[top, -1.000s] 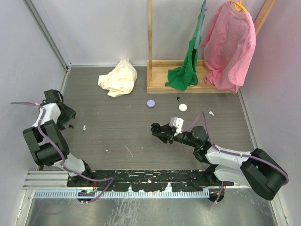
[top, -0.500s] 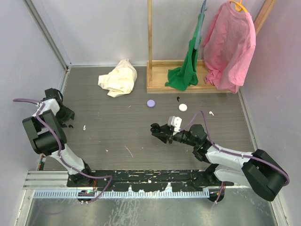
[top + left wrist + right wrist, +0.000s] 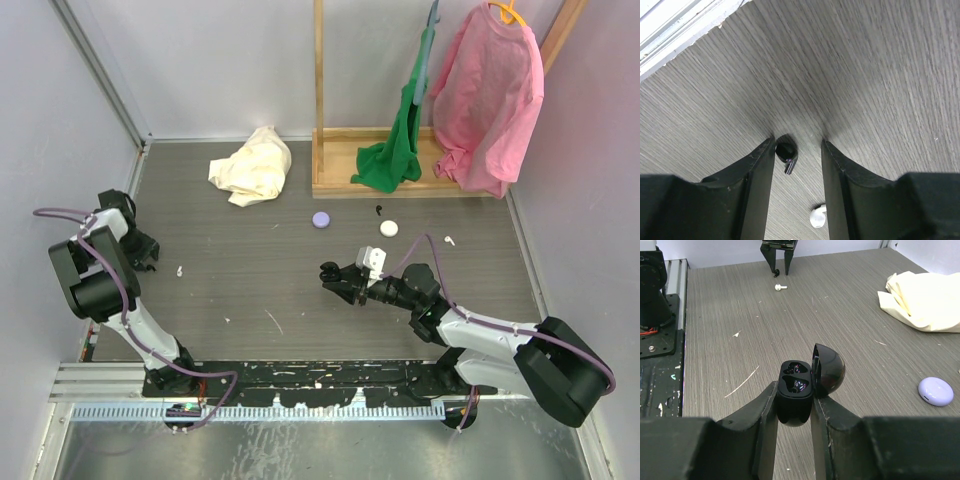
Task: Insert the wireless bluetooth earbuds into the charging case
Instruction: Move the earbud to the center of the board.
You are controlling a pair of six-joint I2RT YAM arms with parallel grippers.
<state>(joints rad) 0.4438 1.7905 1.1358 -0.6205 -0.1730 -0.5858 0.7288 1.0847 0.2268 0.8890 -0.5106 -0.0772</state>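
A black earbud (image 3: 786, 152) lies on the grey table between the fingers of my left gripper (image 3: 797, 140). It rests against the left finger, with a gap to the right finger, so the gripper is open. In the right wrist view the left gripper (image 3: 779, 255) stands at the far end. My right gripper (image 3: 794, 390) is shut on the black charging case (image 3: 796, 382), held above the table's middle (image 3: 335, 278). Its lid (image 3: 829, 370) is open and both wells are empty. A small black piece (image 3: 379, 211) lies near the rack; I cannot tell whether it is an earbud.
A white earbud (image 3: 817, 216) lies just to the right of the left fingers. The wall edge (image 3: 680, 35) runs close by. Further back are a cream cloth (image 3: 252, 165), a purple case (image 3: 320, 220), a white round case (image 3: 388, 228) and a wooden rack (image 3: 400, 185) with a green cloth and a pink shirt.
The left gripper's jaws have narrowed around the black earbud, and the left wrist has shifted slightly. The right arm and the case have not moved.
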